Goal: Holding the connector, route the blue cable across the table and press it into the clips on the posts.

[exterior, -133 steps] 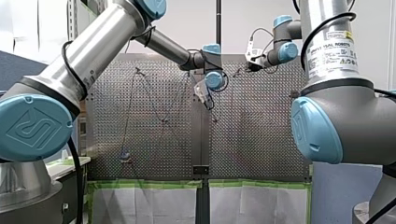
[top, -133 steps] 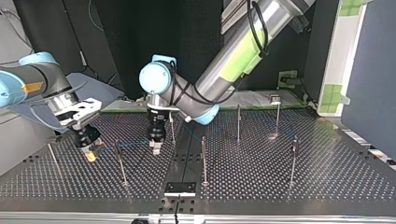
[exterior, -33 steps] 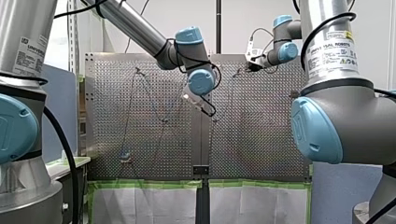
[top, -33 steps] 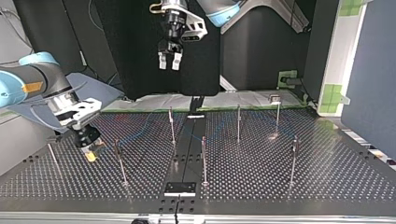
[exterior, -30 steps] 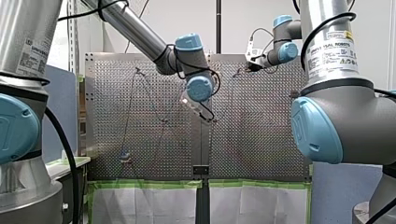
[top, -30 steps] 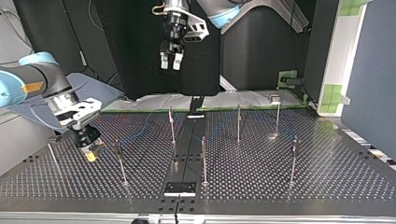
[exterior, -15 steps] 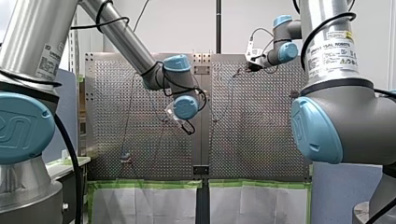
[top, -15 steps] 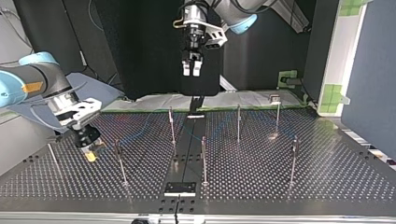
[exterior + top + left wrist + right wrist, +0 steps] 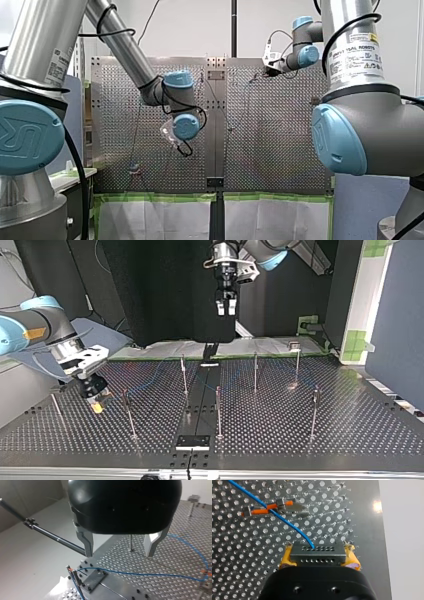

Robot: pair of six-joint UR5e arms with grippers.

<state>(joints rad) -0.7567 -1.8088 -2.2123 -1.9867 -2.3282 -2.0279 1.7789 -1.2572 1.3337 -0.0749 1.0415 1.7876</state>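
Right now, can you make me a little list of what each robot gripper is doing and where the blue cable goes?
Left gripper: open, empty, raised high above the table
Right gripper: shut on the connector, low over the table
Blue cable: leaves the connector and crosses an orange-marked clip
Posts: standing upright on the table

One blue cable (image 9: 140, 574), one connector (image 9: 317, 554), seven posts (image 9: 218, 410), two grippers (image 9: 225, 307)
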